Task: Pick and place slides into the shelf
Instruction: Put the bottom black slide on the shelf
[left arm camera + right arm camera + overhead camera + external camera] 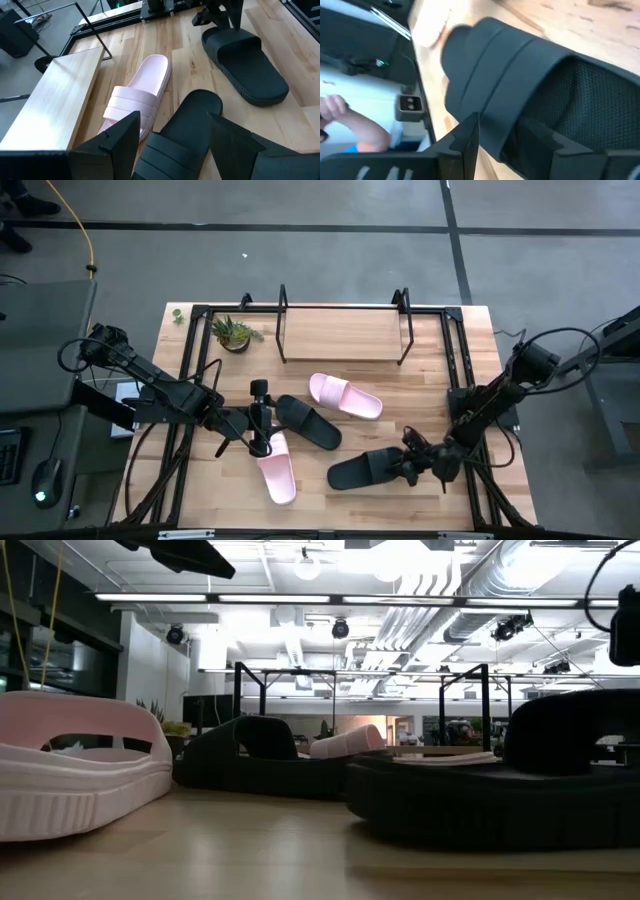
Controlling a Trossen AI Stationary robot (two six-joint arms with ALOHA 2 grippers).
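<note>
High view: slides mid-table, shelf apart.

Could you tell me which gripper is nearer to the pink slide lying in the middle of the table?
Left. The left gripper hangs open over the neighbouring black slide, close beside the pink slide. The right gripper is farther off, part open around the other black slide's strap.

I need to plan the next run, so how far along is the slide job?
Nothing is done: the shelf is bare and all four slides lie on the table. In hand: nothing yet; the right gripper is part open around a black slide's strap; the left gripper is open over the other black slide. Left: both pink slides too.
</note>
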